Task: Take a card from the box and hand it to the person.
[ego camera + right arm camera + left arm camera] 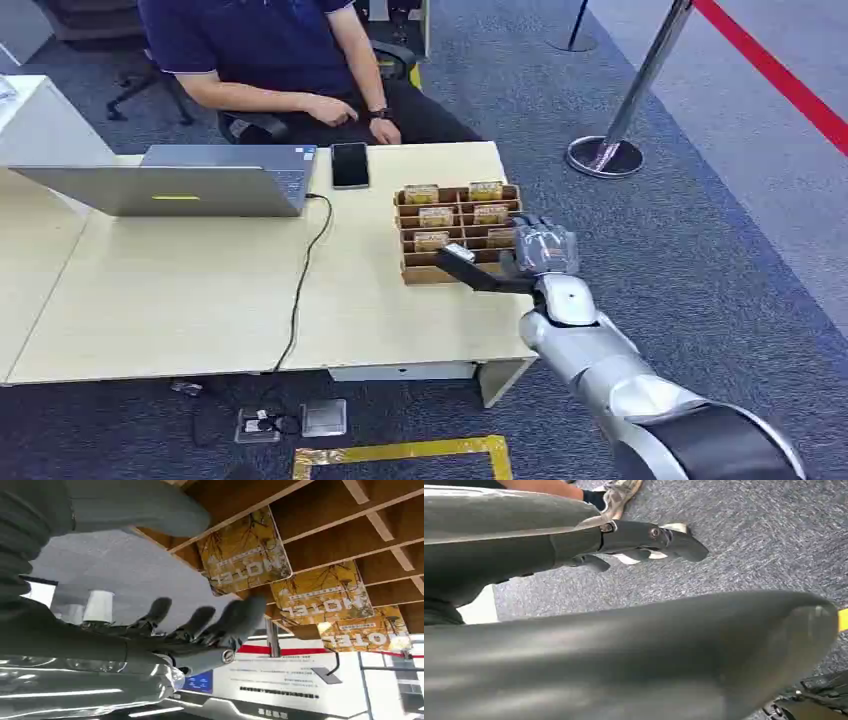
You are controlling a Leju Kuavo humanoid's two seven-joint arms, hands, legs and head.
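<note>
Hotel key cards [432,241] stand upright in the wooden divided box [456,268] at the right of the table. Right hand [530,255] is at the box's near-right corner, fingers [220,625] apart, holding nothing. Cards look thin, light, stiff and slick; pinch the exposed top edge. Left hand [644,542] hangs low, grip unclear.

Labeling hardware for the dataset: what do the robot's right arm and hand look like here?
The right arm is glossy silver with rounded segments and a black section near the shoulder. The right hand has a pale translucent-looking back and a dark thumb; in the wrist view its fingers are dark grey with rounded tips and a visible screw at the base.
</note>
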